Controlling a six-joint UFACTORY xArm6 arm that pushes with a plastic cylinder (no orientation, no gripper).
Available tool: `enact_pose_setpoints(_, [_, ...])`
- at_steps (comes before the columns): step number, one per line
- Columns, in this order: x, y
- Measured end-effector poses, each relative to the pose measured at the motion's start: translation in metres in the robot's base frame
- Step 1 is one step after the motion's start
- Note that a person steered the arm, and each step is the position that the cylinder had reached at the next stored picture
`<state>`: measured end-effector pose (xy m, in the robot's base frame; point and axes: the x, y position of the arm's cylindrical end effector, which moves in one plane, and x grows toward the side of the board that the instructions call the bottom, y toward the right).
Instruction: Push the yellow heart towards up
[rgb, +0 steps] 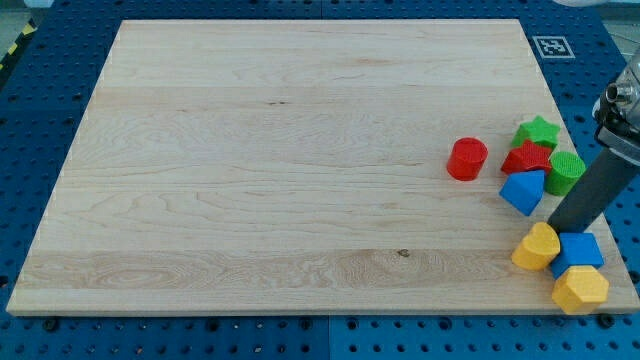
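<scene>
the yellow heart (537, 247) sits near the board's (280, 160) lower right corner, about four o'clock from the board's middle. my tip (556, 231) (a bare rod, so no claw to be wide or narrow) rests just at the heart's one o'clock, touching or nearly so. a blue block (581, 249) lies at the heart's three o'clock, a yellow hexagon (580, 289) at its four o'clock. at the heart's twelve o'clock are a blue block (523, 190), red star (527, 157), green star (536, 131) and green cylinder (565, 171); a red cylinder (467, 159) stands at their nine o'clock.
</scene>
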<state>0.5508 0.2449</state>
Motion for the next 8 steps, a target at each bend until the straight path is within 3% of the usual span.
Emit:
enact_pose_setpoints(3, [-0.025,-0.005])
enact_pose_setpoints(5, [-0.025,-0.054])
enact_pose_setpoints(8, [0.06,-0.062])
